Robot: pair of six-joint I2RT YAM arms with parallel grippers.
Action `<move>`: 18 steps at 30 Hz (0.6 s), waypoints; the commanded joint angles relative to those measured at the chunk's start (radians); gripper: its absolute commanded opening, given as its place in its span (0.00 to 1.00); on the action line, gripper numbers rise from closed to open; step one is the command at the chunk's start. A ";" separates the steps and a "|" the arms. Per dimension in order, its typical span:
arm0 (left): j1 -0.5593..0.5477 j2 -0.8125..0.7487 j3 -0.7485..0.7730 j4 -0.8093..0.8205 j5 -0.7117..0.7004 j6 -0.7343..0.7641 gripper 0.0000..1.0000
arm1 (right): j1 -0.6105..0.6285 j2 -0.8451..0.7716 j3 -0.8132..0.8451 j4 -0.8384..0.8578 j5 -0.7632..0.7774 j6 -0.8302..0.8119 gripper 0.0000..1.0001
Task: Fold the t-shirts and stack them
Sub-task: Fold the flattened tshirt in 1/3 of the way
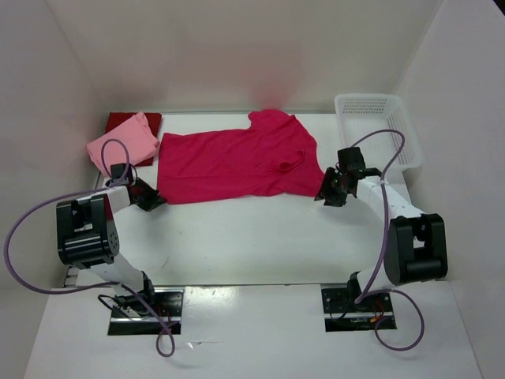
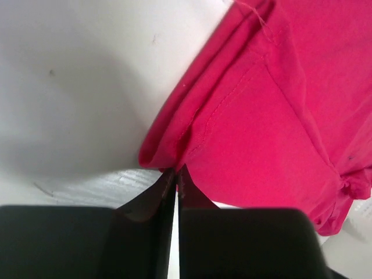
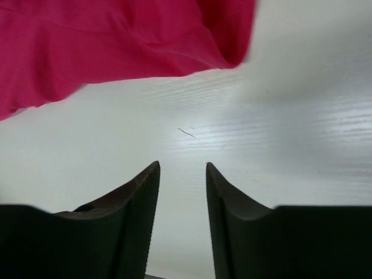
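Three shirts from the top: magenta shirt (image 1: 229, 162) spread mid-table, pink shirt (image 1: 122, 146) on dark red shirt (image 1: 146, 120) at 10 o'clock. Left wrist: left gripper (image 2: 176, 174) pinches the floppy, bright magenta hem. Right wrist: right gripper (image 3: 182, 174) gapes empty; I'd grab the edge at 11 o'clock.

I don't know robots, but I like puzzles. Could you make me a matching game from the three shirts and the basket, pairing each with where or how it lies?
Column one:
1. bright magenta-crimson cloth t-shirt
2. light pink cloth t-shirt
3. dark red cloth t-shirt
4. white plastic mesh basket

Column two:
A. folded, on top of another shirt
B. at the far right of the white table
C. spread out flat, mid-table
D. folded, underneath, mostly covered

Pairs: 1-C, 2-A, 3-D, 4-B
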 commanded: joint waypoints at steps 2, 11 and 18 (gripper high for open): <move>0.014 0.033 0.030 0.019 -0.035 0.020 0.02 | -0.034 -0.007 -0.009 0.042 0.052 0.022 0.47; 0.088 -0.007 -0.002 -0.037 -0.025 0.069 0.00 | -0.059 0.171 0.010 0.176 0.055 0.077 0.48; 0.088 -0.007 0.017 -0.037 0.003 0.078 0.00 | -0.059 0.267 0.022 0.290 -0.016 0.138 0.47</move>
